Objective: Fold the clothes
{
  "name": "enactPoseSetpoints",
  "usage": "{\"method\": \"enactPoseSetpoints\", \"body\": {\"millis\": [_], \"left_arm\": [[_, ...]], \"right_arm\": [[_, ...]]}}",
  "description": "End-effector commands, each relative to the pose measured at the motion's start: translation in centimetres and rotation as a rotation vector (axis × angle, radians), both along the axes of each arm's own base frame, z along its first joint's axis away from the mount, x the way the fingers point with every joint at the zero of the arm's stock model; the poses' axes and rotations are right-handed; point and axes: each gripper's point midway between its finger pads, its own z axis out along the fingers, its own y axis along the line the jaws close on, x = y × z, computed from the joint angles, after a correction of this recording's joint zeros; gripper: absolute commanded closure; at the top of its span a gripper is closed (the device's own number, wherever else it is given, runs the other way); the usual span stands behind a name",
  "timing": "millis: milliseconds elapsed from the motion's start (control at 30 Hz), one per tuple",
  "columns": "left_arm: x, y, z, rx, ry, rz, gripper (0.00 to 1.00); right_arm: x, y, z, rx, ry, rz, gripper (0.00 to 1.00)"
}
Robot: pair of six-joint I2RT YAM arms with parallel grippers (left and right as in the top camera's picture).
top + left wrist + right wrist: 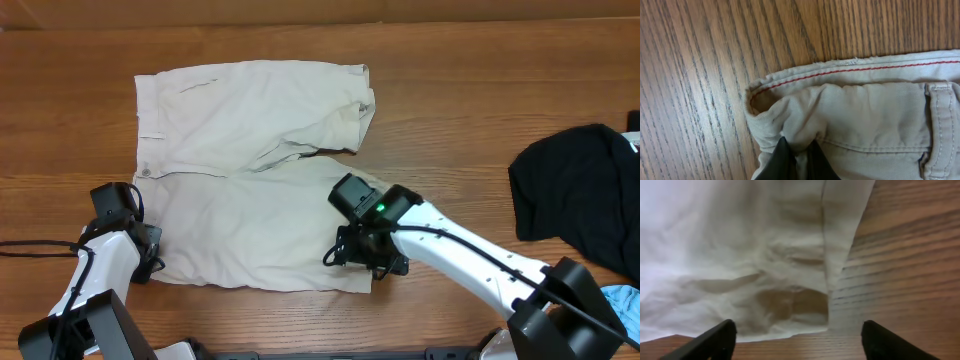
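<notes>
The khaki shorts lie spread flat on the wood-grain worktop, left of centre, with the waistband along their left edge and the two legs reaching to the right. The cloth is a pale beige cotton twill, softly creased; the upper leg's hem is rumpled and turned over near the middle of the worktop. In the left wrist view the waistband corner shows a line of red stitching along its inner edge, a belt loop at the right, and a small puckered fold where the fabric bunches.

The left hand is at the lower-left waistband corner, its dark fingers closed together on that pucker of cloth — gripping the shorts. Its white arm reaches up from the bottom-left edge of the overhead view.

The right hand hovers low over the hem of the lower leg, fingers spread wide apart, one tip over the pale fabric and the other over bare wood. Its arm stretches in diagonally from the lower right.

A black garment lies crumpled at the far right — a scrap of light blue cloth just beside it.
</notes>
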Motion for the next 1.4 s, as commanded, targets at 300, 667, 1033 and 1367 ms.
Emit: {"method": "enactPoseSetpoints", "body": {"millis": [300,667,1033,1367], "left_arm": [[-1.9,-1.7,-2.1,-0.086,0.058,0.010,0.96],[-1.9,-1.7,-2.1,-0.087,0.059,0.010,0.96],[-2.5,-2.0,-2.1,-0.098,0.083,0.010,0.95],[-0.7,-4.3,-2.1,-0.220,0.052,-0.264,0.96]], "right_arm": [[-2.2,0.7,-1.1,-0.097,-0.072,0.057,0.27],[-2.4,0.2,-3.8,-0.078,-0.098,0.053,0.39],[-2.5,-0.3,-4.6,-0.102,-0.095,0.053,0.76],[-1.8,-3.1,-0.5,-0.154,-0.096,-0.092,0.96]]}}
